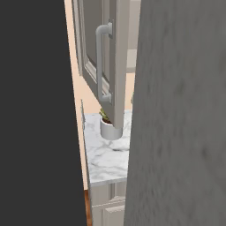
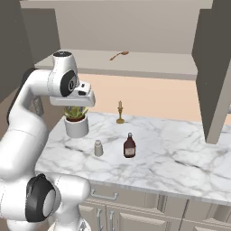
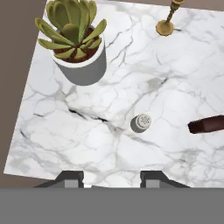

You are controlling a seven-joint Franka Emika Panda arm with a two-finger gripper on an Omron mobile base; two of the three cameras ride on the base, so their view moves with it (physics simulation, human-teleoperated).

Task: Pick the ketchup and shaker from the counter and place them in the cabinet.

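We see the two-finger gripper (image 3: 111,178) high above the white marble counter (image 2: 180,158), jaws apart, holding nothing; small grey shaker (image 2: 98,148) just beside dark-red ketchup bottle (image 2: 129,146), near the white-potted succulent (image 2: 76,121)

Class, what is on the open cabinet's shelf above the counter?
One small brown spoon-like item lies on the cabinet shelf. The door on the right stands open.

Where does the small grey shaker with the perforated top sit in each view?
Left base view: I can't find it there.
Right base view: small grey shaker stands lower centre-left, left of the dark ketchup bottle.
Hand view: seen from above, just right of centre.
Shared landmark: white potted succulent on the marble counter.
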